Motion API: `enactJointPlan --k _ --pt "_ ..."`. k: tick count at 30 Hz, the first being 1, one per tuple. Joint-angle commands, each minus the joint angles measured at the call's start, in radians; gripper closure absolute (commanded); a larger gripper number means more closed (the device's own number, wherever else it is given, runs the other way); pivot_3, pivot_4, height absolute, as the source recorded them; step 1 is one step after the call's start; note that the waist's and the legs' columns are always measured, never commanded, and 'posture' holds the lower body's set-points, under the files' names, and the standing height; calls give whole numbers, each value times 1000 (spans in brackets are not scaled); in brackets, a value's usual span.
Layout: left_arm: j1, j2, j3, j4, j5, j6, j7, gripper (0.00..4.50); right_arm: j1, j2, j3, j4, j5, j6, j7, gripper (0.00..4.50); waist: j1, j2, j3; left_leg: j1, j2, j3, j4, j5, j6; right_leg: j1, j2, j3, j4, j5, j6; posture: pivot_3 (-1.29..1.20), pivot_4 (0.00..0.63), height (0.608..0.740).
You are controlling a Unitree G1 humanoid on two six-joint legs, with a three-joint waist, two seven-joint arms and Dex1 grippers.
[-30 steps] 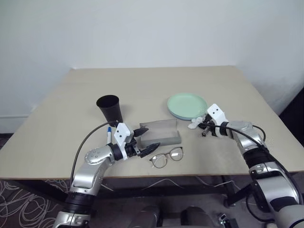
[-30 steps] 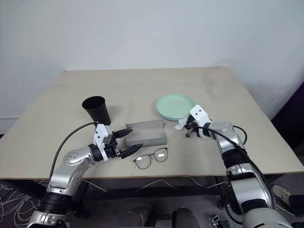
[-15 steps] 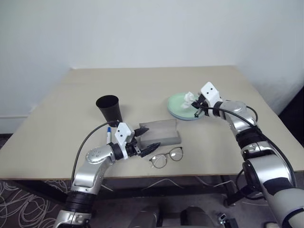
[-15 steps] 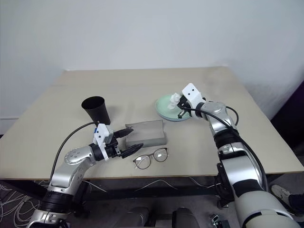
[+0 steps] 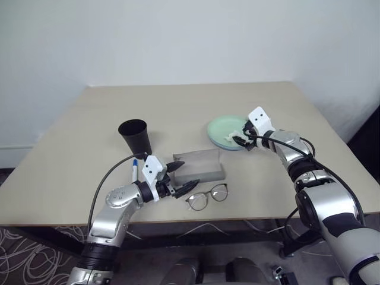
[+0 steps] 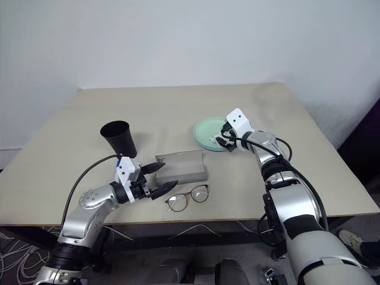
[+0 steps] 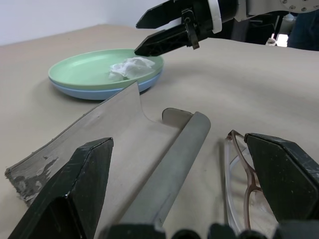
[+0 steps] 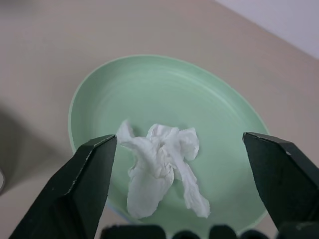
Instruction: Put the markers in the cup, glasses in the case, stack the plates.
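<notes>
A: Tissue [image 8: 162,167] moved from table to green plate [image 5: 221,129]; right gripper [image 5: 238,138] now spread wide above it, empty.

B: Left gripper [image 5: 181,178] wide too, beside case [image 5: 199,165], glasses [image 5: 206,196] near. Retreat upward; avoid snagging tissue.

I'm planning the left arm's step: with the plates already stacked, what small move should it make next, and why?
Probably ease the open left claw down onto the thin wire-framed round-lens glasses. They lie on the tan table just beside it, next to the grey box-shaped case, whose lid stands open.
</notes>
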Motion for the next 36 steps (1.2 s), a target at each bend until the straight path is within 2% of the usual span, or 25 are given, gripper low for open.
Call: enactJointPlan --k 1,4,10,16,19,27,31,36 --pt "-17 12 21 -37 -10 -5 -1 0 -8 -33 -31 -64 16 -32 27 284 1 0 0 0 0 0 0 0 0 0 0 0 0 0 0 0 0 736" --pt "-34 21 13 -38 -15 1 -23 0 77 -73 -37 -169 43 -52 143 284 3 0 0 0 0 0 0 0 0 0 0 -1 -1 0 0 0 0 736" --pt "-109 67 -3 4 -31 31 -118 0 333 -170 -42 -506 138 -60 397 284 4 0 0 -2 0 0 1 0 0 1 -1 -1 -1 0 3 0 0 736" --pt "-208 112 -28 45 -51 102 -237 0 467 -226 -53 -675 216 -5 528 284 0 1 1 -1 0 0 1 0 0 2 -1 -1 0 -1 1 0 0 736" --pt "-234 150 -69 42 -40 142 -311 0 498 -233 -53 -718 239 22 549 284 0 1 1 -2 1 0 1 0 0 2 -1 -1 0 -1 1 0 0 736" --pt "-289 236 -180 26 -11 228 -462 0 552 -212 -49 -759 228 21 493 284 1 0 1 -3 0 0 2 0 0 2 -2 -1 -1 -1 1 0 0 736" --pt "-335 225 -217 69 24 222 -474 0 590 -205 -45 -796 227 24 469 284 3 0 1 -3 0 -1 2 0 0 2 -2 -1 -1 -1 1 0 0 736" --pt "-416 161 -262 181 63 210 -482 0 632 -197 -48 -839 230 36 438 284 6 -1 1 -3 0 0 2 0 0 2 -2 -1 -1 -2 1 0 0 736"
